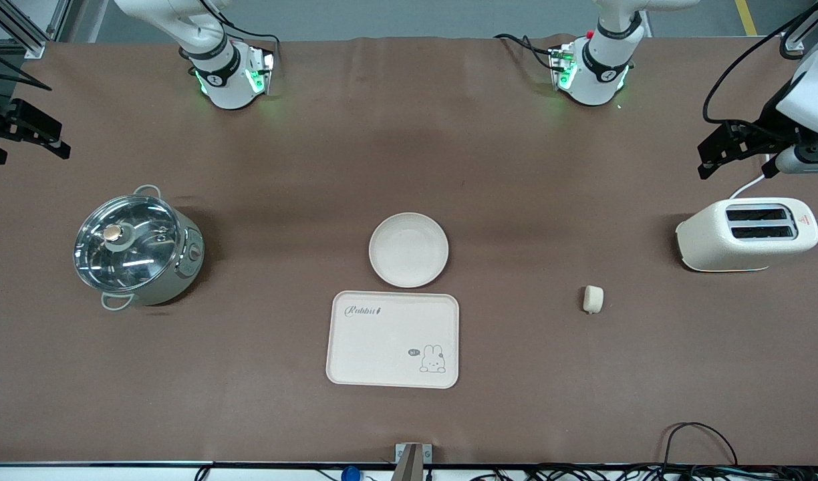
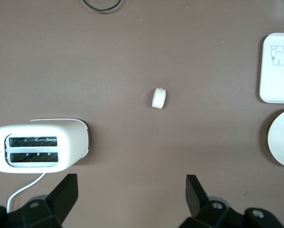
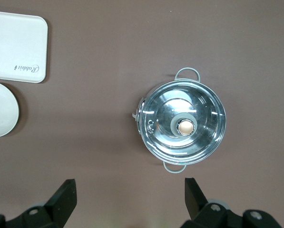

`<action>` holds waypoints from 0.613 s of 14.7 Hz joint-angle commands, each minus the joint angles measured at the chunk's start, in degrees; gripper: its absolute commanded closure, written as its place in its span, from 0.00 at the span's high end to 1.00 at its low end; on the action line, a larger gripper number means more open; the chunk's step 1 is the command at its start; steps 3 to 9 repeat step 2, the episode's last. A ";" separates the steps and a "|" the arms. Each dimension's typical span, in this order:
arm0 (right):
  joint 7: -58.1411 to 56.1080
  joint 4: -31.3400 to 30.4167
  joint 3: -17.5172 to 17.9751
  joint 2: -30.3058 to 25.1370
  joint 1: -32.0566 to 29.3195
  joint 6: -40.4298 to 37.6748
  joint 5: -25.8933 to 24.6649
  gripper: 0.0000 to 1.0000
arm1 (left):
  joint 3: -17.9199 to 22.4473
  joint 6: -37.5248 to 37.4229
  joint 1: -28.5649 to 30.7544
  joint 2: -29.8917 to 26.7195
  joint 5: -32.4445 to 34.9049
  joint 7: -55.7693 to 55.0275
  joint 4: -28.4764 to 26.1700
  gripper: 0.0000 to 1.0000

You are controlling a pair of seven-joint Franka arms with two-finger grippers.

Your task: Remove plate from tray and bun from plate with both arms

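Note:
The round cream plate (image 1: 408, 250) lies on the table's middle, just beyond the edge of the rabbit tray (image 1: 393, 339) that is farther from the front camera. The small pale bun (image 1: 593, 298) lies on the bare table between the tray and the toaster. My left gripper (image 1: 720, 152) hangs open and empty in the air at the left arm's end, over the table by the toaster. Its wrist view shows its open fingers (image 2: 65, 194), the bun (image 2: 159, 98) and the plate (image 2: 283, 137). My right gripper (image 1: 21, 130) hangs open and empty at the right arm's end, by the pot; its wrist view shows the plate (image 3: 1, 109).
A cream toaster (image 1: 746, 234) stands at the left arm's end, with its white cord. A steel pot with a glass lid (image 1: 136, 246) stands at the right arm's end. Black cables (image 1: 696, 441) lie at the table edge nearest the front camera.

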 commanded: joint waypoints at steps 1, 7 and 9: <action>-0.48 0.44 0.03 -0.29 -0.24 -0.08 -0.15 1.00 | 0.59 -4.18 -0.02 4.74 -2.00 0.73 8.48 1.00; -0.65 0.35 0.03 -0.11 -0.59 0.00 -0.06 1.00 | 0.59 -5.59 -0.02 5.88 -1.66 0.72 10.25 1.00; -0.65 0.35 0.03 -0.11 -0.59 0.00 -0.06 1.00 | 0.59 -5.59 -0.02 5.88 -1.66 0.72 10.25 1.00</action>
